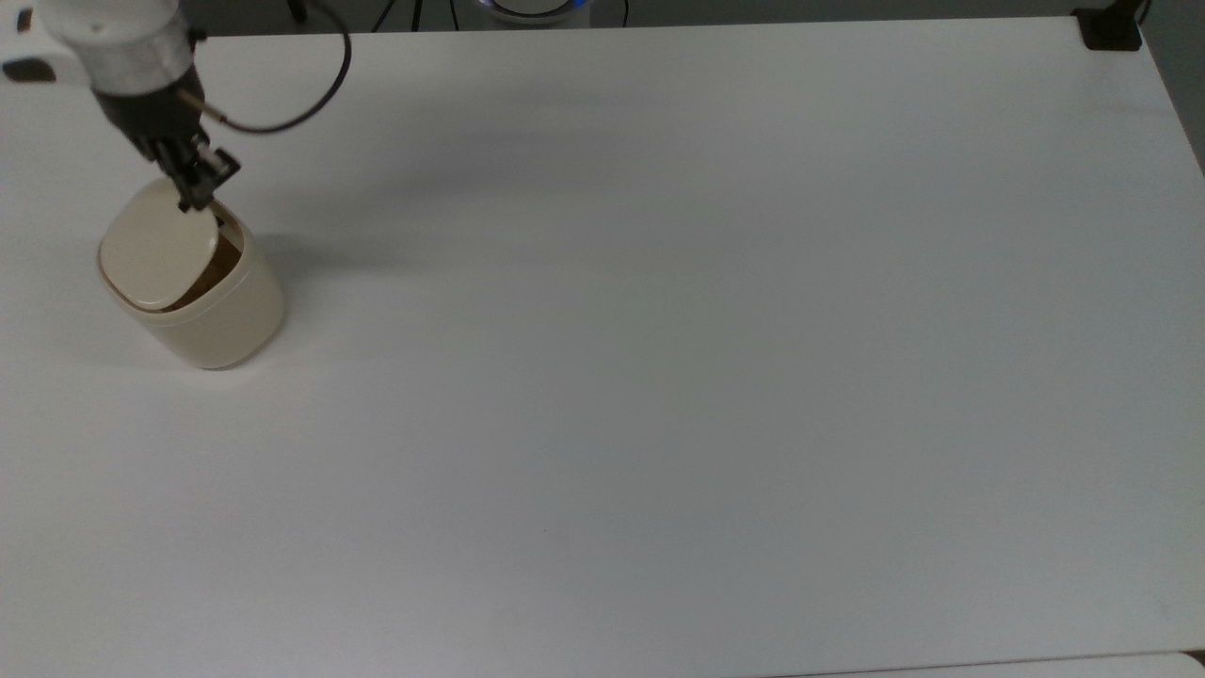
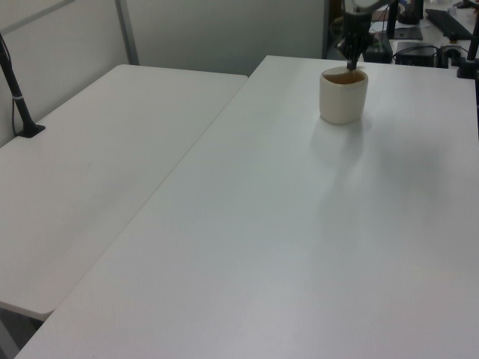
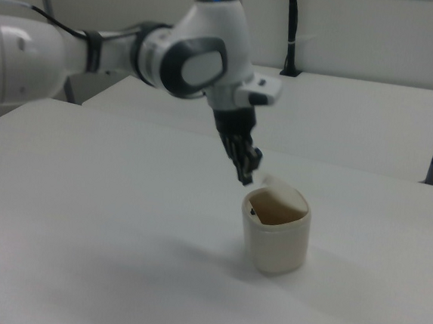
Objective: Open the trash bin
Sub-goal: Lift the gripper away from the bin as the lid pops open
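Observation:
The cream-beige trash bin [image 1: 212, 325] stands near the top view's left edge of the white table [image 1: 659, 377]. Its lid [image 1: 151, 254] is tilted up, and the brown inside [image 1: 218, 268] shows along the top view's right side of the rim. My gripper [image 1: 196, 193] hangs shut just above the lid's far edge, holding nothing. In the right view the gripper [image 3: 247, 177] is a little above and to the left of the open bin [image 3: 274, 243]. In the left view the gripper [image 2: 351, 66] is right over the bin [image 2: 343, 99].
A black cable [image 1: 315, 99] loops from my wrist over the table. A black clamp [image 1: 1111, 28] sits at the top view's far right corner. A second white table [image 2: 90, 172] with a black pole [image 2: 19, 97] adjoins in the left view.

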You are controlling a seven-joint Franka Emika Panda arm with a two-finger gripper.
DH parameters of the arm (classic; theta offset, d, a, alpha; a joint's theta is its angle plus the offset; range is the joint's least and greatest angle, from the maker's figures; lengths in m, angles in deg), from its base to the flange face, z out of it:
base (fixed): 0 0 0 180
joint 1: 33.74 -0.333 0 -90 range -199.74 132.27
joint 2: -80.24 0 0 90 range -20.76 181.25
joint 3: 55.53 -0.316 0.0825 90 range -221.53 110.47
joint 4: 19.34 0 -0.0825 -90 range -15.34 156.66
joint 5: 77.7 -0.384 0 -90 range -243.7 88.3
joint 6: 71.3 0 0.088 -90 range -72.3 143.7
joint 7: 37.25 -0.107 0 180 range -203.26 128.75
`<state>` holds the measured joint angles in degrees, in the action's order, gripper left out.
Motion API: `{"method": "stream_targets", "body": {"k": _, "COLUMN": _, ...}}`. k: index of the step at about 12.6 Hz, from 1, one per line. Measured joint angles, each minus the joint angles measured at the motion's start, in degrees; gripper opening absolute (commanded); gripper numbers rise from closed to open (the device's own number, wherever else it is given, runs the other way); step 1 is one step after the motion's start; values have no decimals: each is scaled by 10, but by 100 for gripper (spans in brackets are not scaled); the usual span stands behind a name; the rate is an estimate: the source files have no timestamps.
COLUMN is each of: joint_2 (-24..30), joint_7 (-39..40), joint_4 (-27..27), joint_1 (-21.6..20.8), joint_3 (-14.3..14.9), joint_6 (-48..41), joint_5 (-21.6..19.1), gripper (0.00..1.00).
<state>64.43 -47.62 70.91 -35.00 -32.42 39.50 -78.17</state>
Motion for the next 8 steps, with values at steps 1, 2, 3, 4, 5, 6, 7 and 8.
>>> {"method": "stream_targets", "body": {"k": 1, "joint_2": 31, "joint_7": 9, "joint_4": -3, "joint_1": -5, "joint_3": -17, "joint_6": -41, "joint_5": 0, "gripper": 100}}
{"method": "stream_targets", "body": {"k": 2, "joint_2": 54, "joint_7": 13, "joint_4": -4, "joint_1": -8, "joint_3": -42, "joint_6": -72, "joint_5": 0, "gripper": 100}}
{"method": "stream_targets", "body": {"k": 3, "joint_2": 76, "joint_7": 16, "joint_4": -4, "joint_1": -14, "joint_3": -79, "joint_6": -104, "joint_5": 0, "gripper": 100}}
{"method": "stream_targets", "body": {"k": 4, "joint_2": 89, "joint_7": 28, "joint_4": -4, "joint_1": -22, "joint_3": -110, "joint_6": -133, "joint_5": 0, "gripper": 100}}
{"method": "stream_targets", "body": {"k": 5, "joint_2": 99, "joint_7": 53, "joint_4": -4, "joint_1": -32, "joint_3": -136, "joint_6": -167, "joint_5": 0, "gripper": 100}}
{"method": "stream_targets", "body": {"k": 6, "joint_2": 107, "joint_7": 71, "joint_4": -4, "joint_1": -41, "joint_3": -151, "joint_6": -187, "joint_5": 0, "gripper": 100}}
{"method": "stream_targets", "body": {"k": 7, "joint_2": 118, "joint_7": 85, "joint_4": -3, "joint_1": -52, "joint_3": -164, "joint_6": -206, "joint_5": 0, "gripper": 100}}
{"method": "stream_targets", "body": {"k": 8, "joint_2": 124, "joint_7": 91, "joint_4": -3, "joint_1": -57, "joint_3": -169, "joint_6": -213, "joint_5": 0, "gripper": 100}}
